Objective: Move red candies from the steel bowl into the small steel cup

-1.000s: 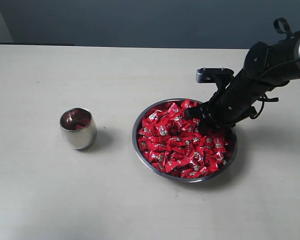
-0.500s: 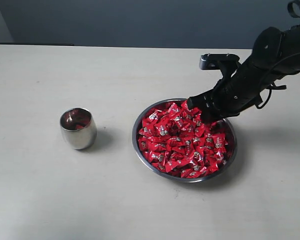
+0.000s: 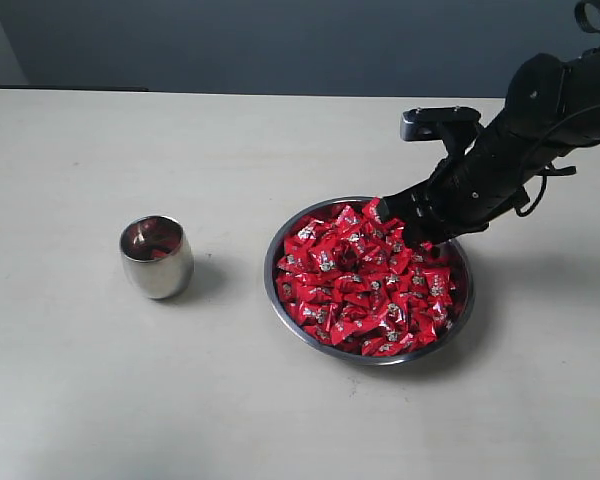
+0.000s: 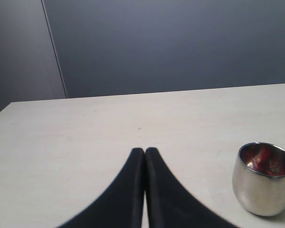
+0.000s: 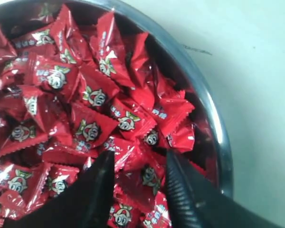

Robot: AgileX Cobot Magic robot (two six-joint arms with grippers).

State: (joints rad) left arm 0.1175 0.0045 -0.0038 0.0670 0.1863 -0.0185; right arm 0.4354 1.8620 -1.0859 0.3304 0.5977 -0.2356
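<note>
The steel bowl (image 3: 268, 272) sits right of centre on the table, heaped with red candies (image 3: 358, 282). My right gripper (image 3: 396, 221) hovers low over the bowl's far right part, its jaws open. In the right wrist view the right gripper (image 5: 140, 159) straddles loose red candies (image 5: 96, 97) near the bowl's rim (image 5: 213, 118), and neither finger presses on a wrapper. The small steel cup (image 3: 157, 257) stands upright to the left, with red showing inside it. In the left wrist view my left gripper (image 4: 145, 151) is shut and empty, apart from the cup (image 4: 263, 178).
The pale table (image 3: 280, 140) stretches out on all sides of the bowl and cup. A dark wall (image 3: 280, 40) runs behind its far edge. The left arm is outside the exterior view.
My right gripper has lifted out of the candy pile and shifted toward the bowl's far right rim, and its jaws have spread wider. The cup and bowl have not moved.
</note>
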